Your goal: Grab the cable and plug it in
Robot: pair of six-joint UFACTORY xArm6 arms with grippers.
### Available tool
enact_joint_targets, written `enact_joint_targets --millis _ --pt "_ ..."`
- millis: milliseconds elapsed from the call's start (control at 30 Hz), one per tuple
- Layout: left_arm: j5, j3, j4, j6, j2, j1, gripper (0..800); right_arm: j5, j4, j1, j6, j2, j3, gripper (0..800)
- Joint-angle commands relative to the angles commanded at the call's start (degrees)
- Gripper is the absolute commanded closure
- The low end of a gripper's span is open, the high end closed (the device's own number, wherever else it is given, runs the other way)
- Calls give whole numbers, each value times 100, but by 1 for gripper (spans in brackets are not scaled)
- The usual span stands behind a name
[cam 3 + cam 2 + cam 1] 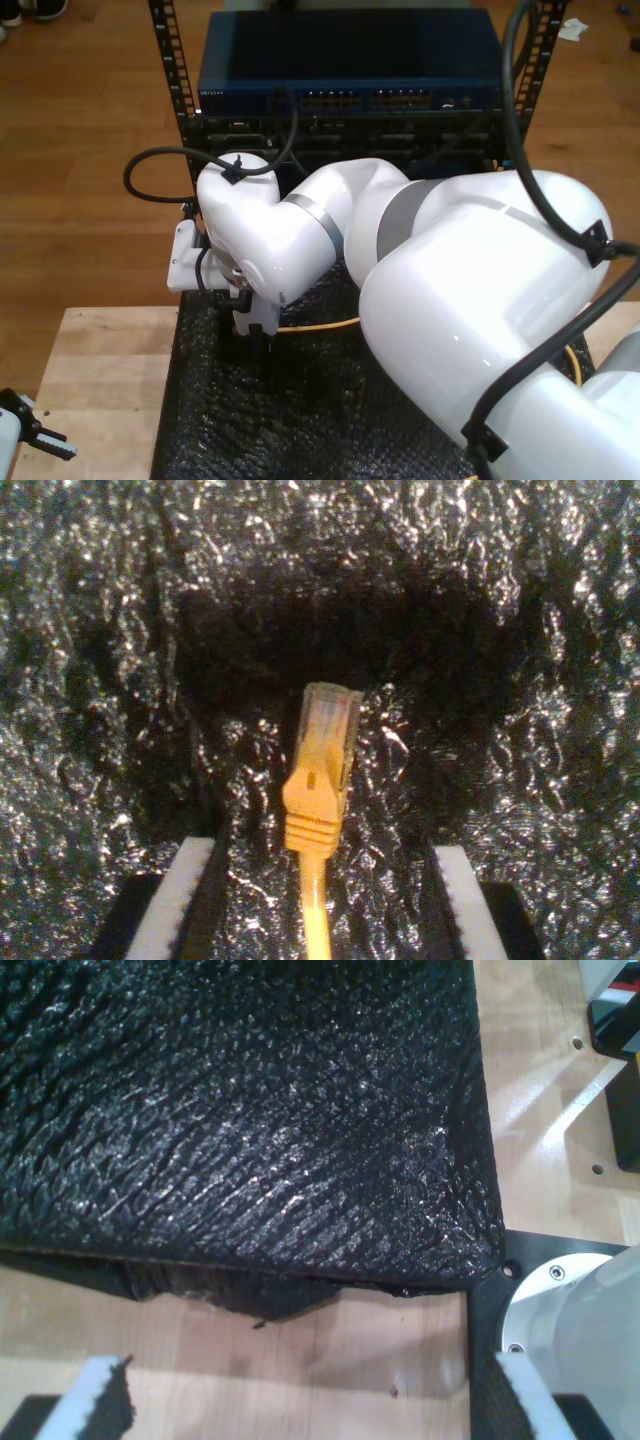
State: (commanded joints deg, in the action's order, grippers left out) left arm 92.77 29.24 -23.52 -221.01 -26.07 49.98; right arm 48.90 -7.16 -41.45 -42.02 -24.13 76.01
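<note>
the cable (318, 780) lay flat on the black foam mat (520, 630), its clear plug end pointing straight away from my second pincer (318, 905), long axis centred between the parted fingers. my first pincer (310, 1400), also apart, hung near the mat's corner, farther off.

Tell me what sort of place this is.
Probably a robotics lab set up for network cabling: a rack-mounted blue network switch stands behind a wooden workbench, and the orange-yellow cable lies on a black foam mat.
</note>
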Motion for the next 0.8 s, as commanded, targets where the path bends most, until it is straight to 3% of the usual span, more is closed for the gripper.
enact_joint_targets --millis 400,800 --pt "0 0 0 0 0 0 0 0 9 -9 9 -9 62 495" --pt "0 0 0 0 0 0 0 0 9 -18 9 -44 97 520"
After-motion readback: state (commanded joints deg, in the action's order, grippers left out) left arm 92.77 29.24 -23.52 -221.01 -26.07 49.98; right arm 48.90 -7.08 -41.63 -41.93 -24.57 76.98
